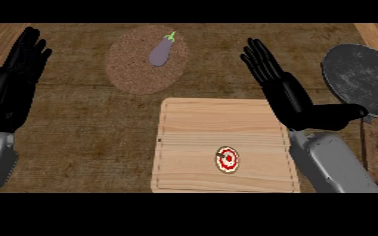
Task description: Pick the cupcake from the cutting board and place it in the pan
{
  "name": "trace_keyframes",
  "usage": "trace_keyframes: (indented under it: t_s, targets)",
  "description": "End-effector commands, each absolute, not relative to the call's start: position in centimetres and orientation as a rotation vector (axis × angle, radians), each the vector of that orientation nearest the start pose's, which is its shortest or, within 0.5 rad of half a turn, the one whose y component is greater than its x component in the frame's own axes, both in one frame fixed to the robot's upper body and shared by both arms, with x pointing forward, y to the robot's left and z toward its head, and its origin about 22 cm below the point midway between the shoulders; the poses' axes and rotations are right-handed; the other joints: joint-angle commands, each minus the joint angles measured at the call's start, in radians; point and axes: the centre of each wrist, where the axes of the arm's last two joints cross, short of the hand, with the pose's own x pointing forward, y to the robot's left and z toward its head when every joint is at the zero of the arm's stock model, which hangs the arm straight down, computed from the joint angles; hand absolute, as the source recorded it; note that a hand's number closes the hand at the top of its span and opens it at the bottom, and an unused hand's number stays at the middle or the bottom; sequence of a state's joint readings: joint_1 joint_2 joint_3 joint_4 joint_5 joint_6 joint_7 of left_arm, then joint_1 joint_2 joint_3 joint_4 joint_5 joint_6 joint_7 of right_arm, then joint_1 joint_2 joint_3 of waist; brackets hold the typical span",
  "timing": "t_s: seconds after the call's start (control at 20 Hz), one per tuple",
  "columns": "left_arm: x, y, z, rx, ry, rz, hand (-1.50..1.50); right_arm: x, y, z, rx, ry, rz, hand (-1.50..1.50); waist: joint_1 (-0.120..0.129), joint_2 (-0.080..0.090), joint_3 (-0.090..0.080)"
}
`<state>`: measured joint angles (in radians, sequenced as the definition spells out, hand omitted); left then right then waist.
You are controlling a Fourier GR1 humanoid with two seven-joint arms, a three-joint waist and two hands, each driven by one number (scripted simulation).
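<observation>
Pale wood cutting board (199, 130) at 6 o'clock on the darker plank counter (81, 110). Cupcake (228, 159) sits on it, just below the board's centre. Seen from above it has a white top with red rings. Nothing touches it.

Right hand (284, 92) is over the board's 1 o'clock corner. Its fingers (260, 60) are straight and spread, pointing to 11 o'clock, thumb out toward 3. It holds nothing. Left hand (18, 77) rests at 9 o'clock by the edge, flat open, also empty.

Pan (353, 75), dark grey, at 3 o'clock, partly cut off by the edge. Round brown mat (133, 75) at 11 o'clock carries an eggplant (162, 50); not my concern.

Step in hand, as I judge it: the reach. Cupcake lies at 7 o'clock from my right palm. I would draw the hand back, come over the cake from above, and close thumb and fingers on its sides, below the topping, so the top is not squashed. Lift clear of the board before swinging toward 2 o'clock for the pan.

Writing: none readable. No brand or label anywhere.
</observation>
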<state>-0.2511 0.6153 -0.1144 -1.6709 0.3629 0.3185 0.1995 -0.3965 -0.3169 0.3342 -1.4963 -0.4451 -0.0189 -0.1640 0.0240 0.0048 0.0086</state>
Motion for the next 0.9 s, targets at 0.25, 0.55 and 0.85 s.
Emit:
trace_keyframes:
  t_s: [0.25,0.55,0.85]
  targets:
    - [27.7,29.7,7.6,0.197,-1.571,0.056,0.0,29.2,-20.3,14.0,0.341,-1.995,0.184,1.5,-0.036,-0.007,-0.01]
    - [25.6,29.1,5.7,0.148,-1.486,0.098,0.0,22.4,-25.5,8.5,-0.246,-1.897,0.505,-1.5,-0.097,-0.026,-0.012]
    - [27.0,27.9,5.4,0.13,-1.505,0.077,0.0,18.2,-28.7,11.3,-0.46,-1.814,0.713,-1.5,-0.072,-0.011,-0.011]
